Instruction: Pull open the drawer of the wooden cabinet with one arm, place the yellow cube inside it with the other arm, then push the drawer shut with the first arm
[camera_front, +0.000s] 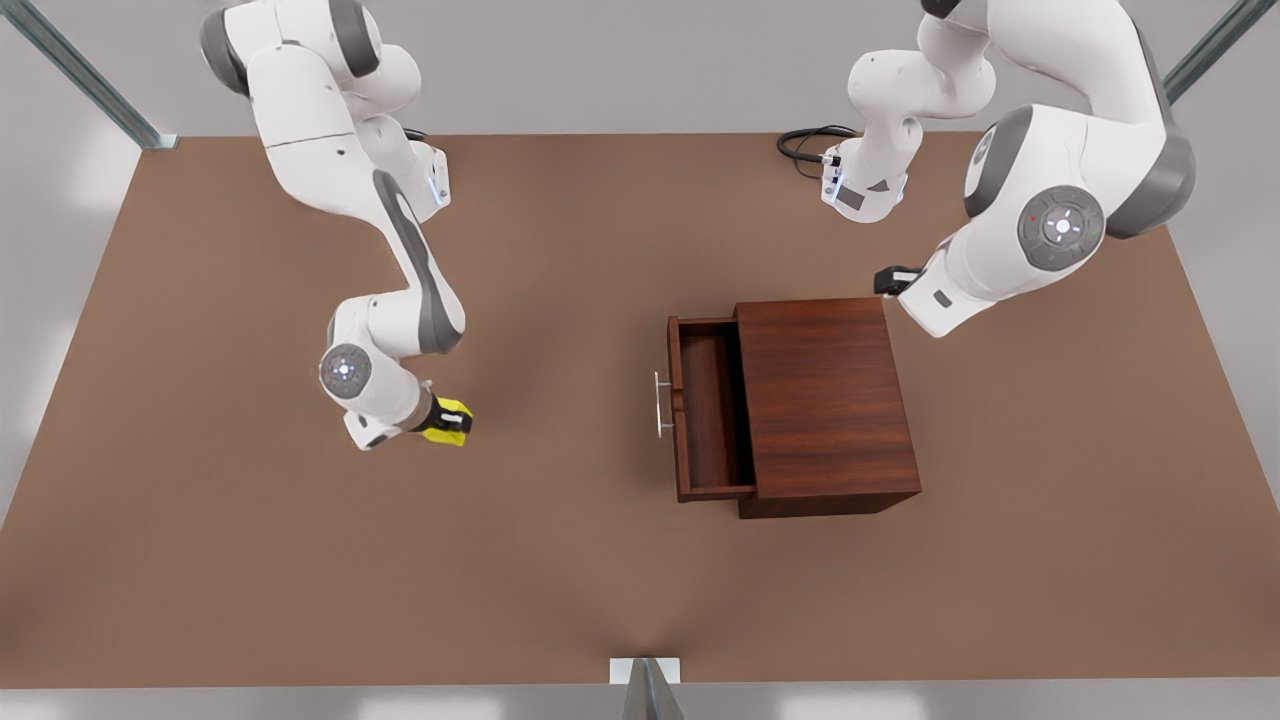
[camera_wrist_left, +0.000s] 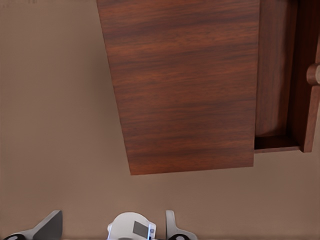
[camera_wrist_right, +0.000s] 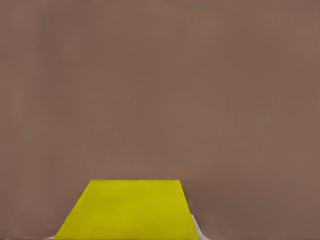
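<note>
Yellow cube (camera_front: 449, 421) is riding pinched in the right gripper (camera_front: 447, 422), out at nine o'clock from the wooden cabinet (camera_front: 825, 400). Its drawer (camera_front: 708, 410) is standing open. The left gripper (camera_front: 886, 280), fingers spread and empty, is waiting at one o'clock. Next: carrying the cube over the open drawer and lowering it in.

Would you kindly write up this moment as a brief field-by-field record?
drawer: pulled open, nothing inside
wooden cabinet: on the table, flat top bare
yellow cube: clamped in the right gripper, at the front view's left, away from the cabinet
left gripper: jaws open, holding nothing, behind the cabinet on the side away from the drawer
</note>
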